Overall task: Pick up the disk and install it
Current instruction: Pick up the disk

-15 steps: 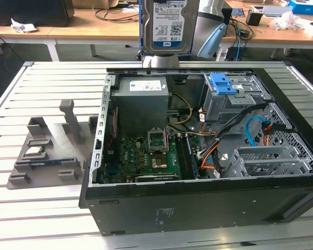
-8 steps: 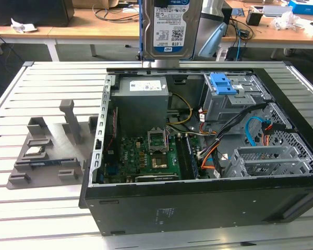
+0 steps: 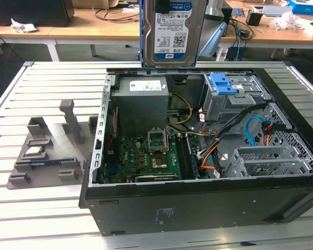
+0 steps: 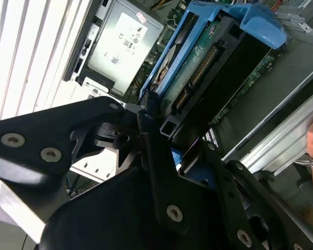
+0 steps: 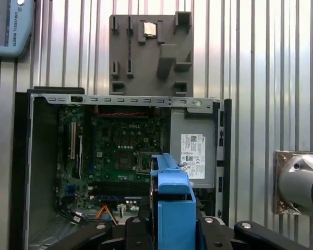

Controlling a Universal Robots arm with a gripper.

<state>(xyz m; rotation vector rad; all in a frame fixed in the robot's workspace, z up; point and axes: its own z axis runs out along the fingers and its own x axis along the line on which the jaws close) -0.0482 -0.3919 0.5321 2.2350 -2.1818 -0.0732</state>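
Open case [image 3: 198, 203] on the slatted worktop [image 3: 41, 219], holding a power supply [image 3: 143, 96], motherboard [image 3: 146, 156], cables [image 3: 240, 115] and a blue-latched drive cage [image 3: 224, 91]. A grey fixture [image 3: 47, 151] lies beside it at the exterior view's left. The disk [image 3: 171, 31] hangs upright above the case, over the power supply and clear of it, with its blue carrier pinched between the jaws, which press on it from either side in both wrist views.
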